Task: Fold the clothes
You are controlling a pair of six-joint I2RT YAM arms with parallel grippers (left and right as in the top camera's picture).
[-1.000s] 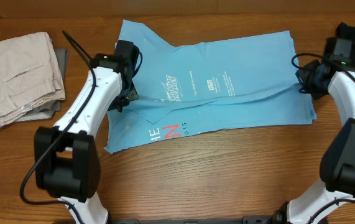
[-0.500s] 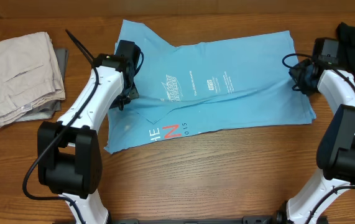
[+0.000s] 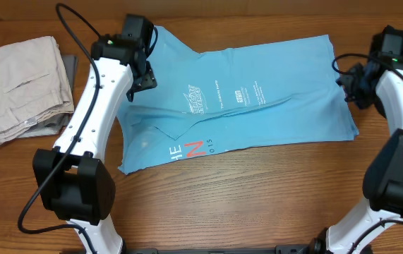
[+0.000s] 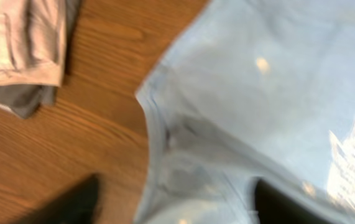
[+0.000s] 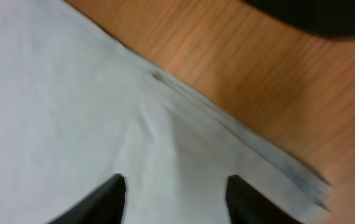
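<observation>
jaws both apart, over T-shirt (image 3: 279, 106) edges | trousers (image 3: 21, 81) folded, far left

Robot lab bench, wood-grain table (image 3: 257, 190), cabled left arm (image 3: 87, 106) and right arm (image 3: 399, 99) at its edge (white shells, black joints)

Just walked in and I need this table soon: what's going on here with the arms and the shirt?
Two robot arms are folding a light blue T-shirt on the wooden table. It lies spread out with one layer folded over. The left gripper hovers open over one end, the right gripper open over the other; neither holds anything. Folded beige trousers sit off to the side.
</observation>
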